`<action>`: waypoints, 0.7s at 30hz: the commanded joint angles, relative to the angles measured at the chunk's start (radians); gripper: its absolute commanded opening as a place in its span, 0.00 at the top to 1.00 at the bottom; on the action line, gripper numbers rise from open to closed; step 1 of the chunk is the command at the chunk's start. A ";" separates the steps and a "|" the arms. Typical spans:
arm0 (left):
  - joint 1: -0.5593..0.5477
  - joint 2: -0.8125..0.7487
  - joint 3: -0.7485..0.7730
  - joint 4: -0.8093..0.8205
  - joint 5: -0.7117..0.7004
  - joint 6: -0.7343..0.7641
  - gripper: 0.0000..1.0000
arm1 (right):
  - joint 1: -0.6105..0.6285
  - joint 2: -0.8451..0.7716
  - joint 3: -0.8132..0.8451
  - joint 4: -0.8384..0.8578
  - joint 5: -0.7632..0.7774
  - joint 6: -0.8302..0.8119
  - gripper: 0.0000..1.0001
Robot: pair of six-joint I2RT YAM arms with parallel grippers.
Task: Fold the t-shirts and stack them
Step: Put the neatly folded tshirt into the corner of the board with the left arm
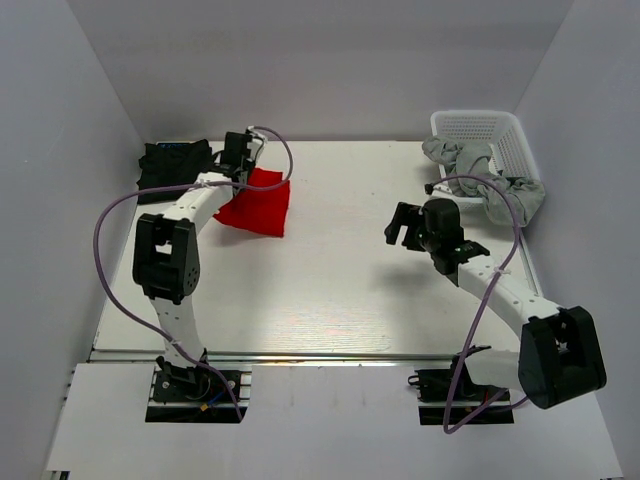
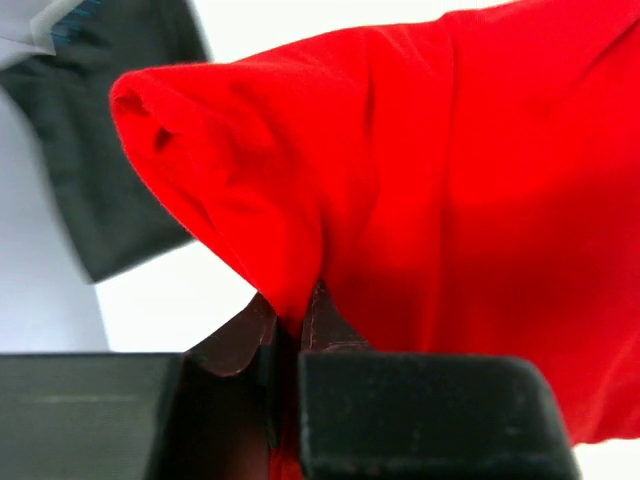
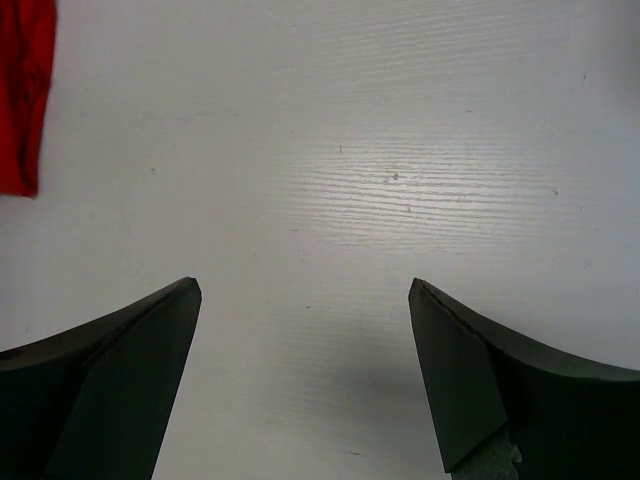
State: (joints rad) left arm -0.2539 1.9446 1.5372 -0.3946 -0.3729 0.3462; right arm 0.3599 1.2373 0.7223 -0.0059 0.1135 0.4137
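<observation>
**Left end effector pinches the red t-shirt, right one stands spread**

Nearest to the camera, the two arm bases (image 1: 195, 385) are bolted at the near edge of the surface (image 1: 340, 290), and a purple cable (image 1: 105, 230) loops beside the left one.

A little farther, on the right half, the right end effector (image 3: 305, 300) hangs over bare white surface. Its two dark fingers are spread wide and nothing is between them.

Farther again, on the left side, the left end effector (image 2: 290, 330) is pressed together on a fold of the red t-shirt (image 1: 258, 205). In the left wrist view the cloth goes down into the narrow slit between the two pads and bulges up above them. The red t-shirt hangs as a roughly square bundle over the far-left part of the surface, with its far corner at the left end effector.

Just left of it, in the far-left corner, the black t-shirt (image 1: 172, 165) lies folded, with a small blue label (image 2: 75, 20) at its neck. I cannot tell if the two shirts touch.

At the far right, a white lattice basket (image 1: 480, 125) stands in the corner. A grey cloth (image 1: 490, 180) hangs over its near rim.
</observation>
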 commanded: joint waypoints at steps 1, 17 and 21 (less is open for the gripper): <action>0.036 -0.114 0.079 0.063 -0.029 0.132 1.00 | -0.006 0.036 0.029 0.029 0.015 -0.013 0.10; 0.177 0.101 0.441 0.071 -0.046 0.287 1.00 | -0.004 0.178 0.111 0.027 -0.092 0.005 0.10; 0.218 0.180 0.526 0.062 -0.032 0.260 1.00 | -0.006 0.200 0.124 0.029 -0.103 0.010 0.10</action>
State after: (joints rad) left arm -0.0685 2.0888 1.9984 -0.3218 -0.3859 0.6197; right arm 0.3599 1.4246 0.8013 0.0017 0.0265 0.4156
